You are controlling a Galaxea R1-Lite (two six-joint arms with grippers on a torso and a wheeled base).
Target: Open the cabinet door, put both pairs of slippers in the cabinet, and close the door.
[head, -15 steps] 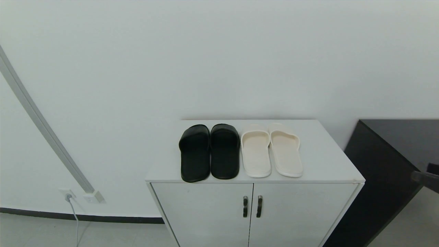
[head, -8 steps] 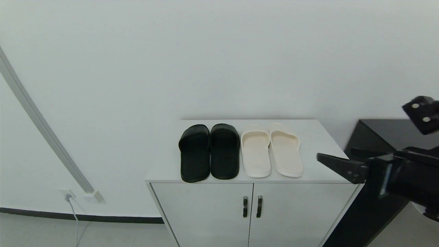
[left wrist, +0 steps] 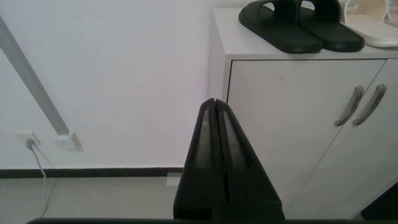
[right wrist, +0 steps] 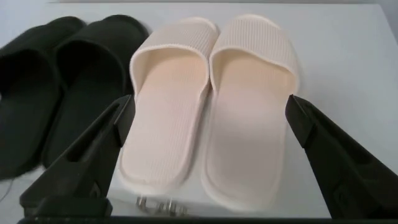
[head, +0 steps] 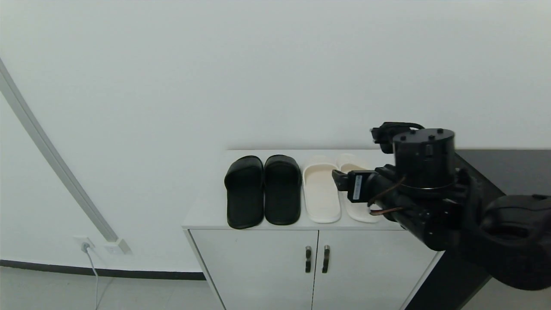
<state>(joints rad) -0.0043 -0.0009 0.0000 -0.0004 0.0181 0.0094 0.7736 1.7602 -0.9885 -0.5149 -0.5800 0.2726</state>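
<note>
A white cabinet [head: 258,267] stands against the wall with both doors shut, its two dark handles [head: 317,259] side by side at the middle. On its top lie a black pair of slippers [head: 262,191] and, to their right, a cream pair [head: 320,193]. My right gripper [head: 340,180] hovers over the front of the cream pair [right wrist: 211,106], open, with one finger [right wrist: 93,162] on each side of the pair. My left gripper [left wrist: 214,106] is shut and empty, in front of the cabinet, about level with its top.
A black table [head: 508,165] stands right against the cabinet's right side. On the wall to the left run a slanted grey conduit [head: 51,155] and an outlet with a plugged cable [head: 85,247]. Bare floor lies left of the cabinet.
My right arm has swung in from the right edge of the head view and now hangs over the cream slippers. The slippers and doors have not moved.
</note>
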